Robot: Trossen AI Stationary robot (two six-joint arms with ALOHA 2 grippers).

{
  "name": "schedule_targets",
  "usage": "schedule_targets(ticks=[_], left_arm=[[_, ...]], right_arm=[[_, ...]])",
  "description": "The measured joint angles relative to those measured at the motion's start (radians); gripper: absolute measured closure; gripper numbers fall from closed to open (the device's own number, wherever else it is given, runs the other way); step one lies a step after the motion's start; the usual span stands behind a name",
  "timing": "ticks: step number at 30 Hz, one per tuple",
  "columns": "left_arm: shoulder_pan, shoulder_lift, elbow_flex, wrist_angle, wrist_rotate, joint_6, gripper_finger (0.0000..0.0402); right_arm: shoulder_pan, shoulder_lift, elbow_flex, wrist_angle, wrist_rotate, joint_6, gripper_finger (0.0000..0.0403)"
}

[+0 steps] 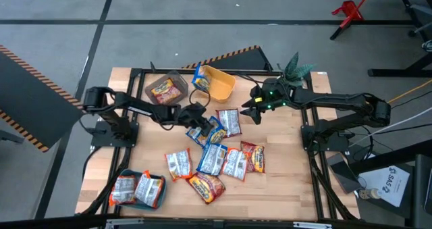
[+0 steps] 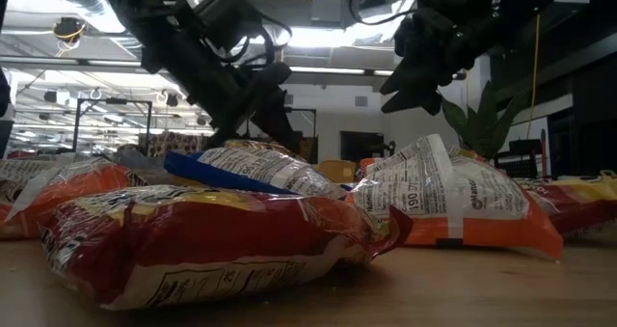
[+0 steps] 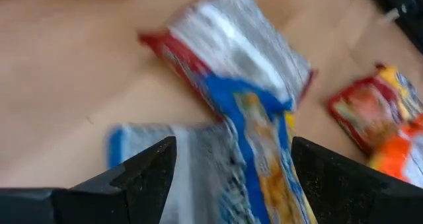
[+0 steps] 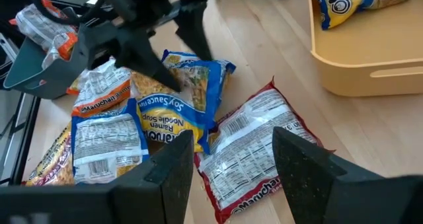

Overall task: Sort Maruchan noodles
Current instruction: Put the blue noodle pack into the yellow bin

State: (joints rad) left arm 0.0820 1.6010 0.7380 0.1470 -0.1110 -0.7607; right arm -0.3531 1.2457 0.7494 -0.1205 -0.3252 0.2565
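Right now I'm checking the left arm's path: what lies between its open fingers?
In the left wrist view, a blue-yellow packet runs up between the left gripper's spread fingers, overlapping a silver-white, red-edged packet.

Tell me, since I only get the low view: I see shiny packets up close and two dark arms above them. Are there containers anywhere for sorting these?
Observer: Yes, three bins. The yellow bin already holds a blue-yellow packet.
Operator: What is in the other two?
Observer: The grey bin beside it holds an orange-red packet. The teal bin, at the corner on the left arm's side, holds two silver-white packets.
Operator: Is either arm gripping a packet?
Observer: Neither. The left tool is open over a loose blue-yellow packet in the pile, and the right tool hangs open and empty beside the pile.
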Motion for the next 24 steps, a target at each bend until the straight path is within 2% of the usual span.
schedule_targets(ticks=[6,10,20,24], left_arm=[[-0.053,0.031,0.001,0.011,0.042,-0.049,0.0110],[-0.056,0.053,0.002,0.013,0.087,-0.115,0.0129],[-0.039,0.061,0.002,0.010,0.129,-0.184,0.0260],[-0.024,0.056,0.002,0.033,0.137,-0.245,0.0298]], right_arm=[[0.000,0.000,0.000,-0.001,0.000,-0.002,0.0212],[0.000,0.000,0.000,-0.001,0.008,-0.003,0.0212],[0.000,0.000,0.000,-0.001,0.028,-0.002,0.0212],[0.000,0.000,0.000,-0.004,0.028,-0.001,0.0212]])
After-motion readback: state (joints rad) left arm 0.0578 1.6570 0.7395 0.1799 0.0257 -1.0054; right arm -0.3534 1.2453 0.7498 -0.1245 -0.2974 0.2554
